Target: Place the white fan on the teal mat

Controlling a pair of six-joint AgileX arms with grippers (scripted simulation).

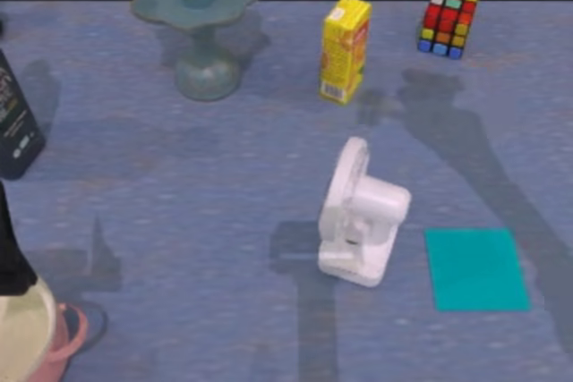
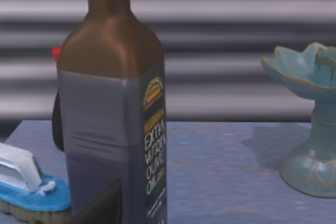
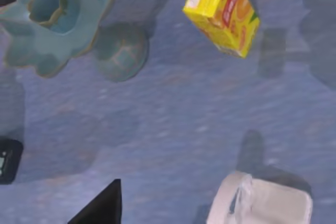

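The white fan stands near the middle of the table, its round grille head toward the far side. The teal mat lies flat just to the fan's right, apart from it and bare. Little of the arms shows in the top view beyond a dark finger of my left gripper at the left edge and their shadows. In the right wrist view, my right gripper hangs open above the table with one dark finger showing; the fan sits beside it, untouched. My left gripper is open and parked at the table's left, close in front of an olive oil bottle.
A pale blue-green pedestal dish stands at the far left. A yellow juice box and a colour cube stand at the back. The dark bottle is at the left edge, with a blue brush near it.
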